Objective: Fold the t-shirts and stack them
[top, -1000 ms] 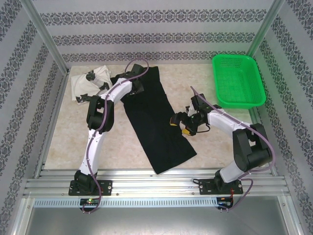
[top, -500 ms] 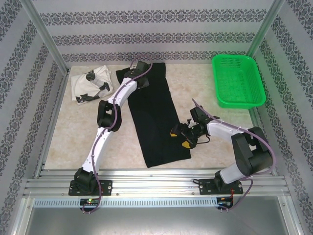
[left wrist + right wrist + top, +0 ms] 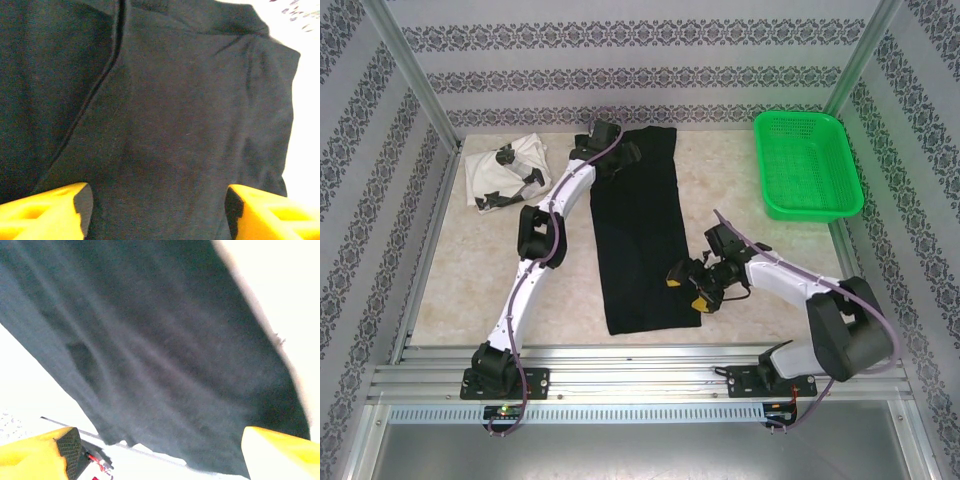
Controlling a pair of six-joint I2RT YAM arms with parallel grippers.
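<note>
Beige tabletop (image 3: 450,280), patterned walls. Locate black tee (image 3: 640,240) mid-table as a long narrow strip — treat lengthwise fold as done, cross folds pending. Find white tee (image 3: 500,170) bunched far left, unstacked. Note left gripper (image 3: 620,155) parted over far end, right gripper (image 3: 692,285) parted beside near edge.

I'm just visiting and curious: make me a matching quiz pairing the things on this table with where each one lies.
Things:
1. black cloth t-shirt
2. white cloth t-shirt with black marks
3. green plastic mesh basket

Places:
A. far right corner
B. middle of the table
C. far left corner

Pairs: 1-B, 2-C, 3-A
</note>
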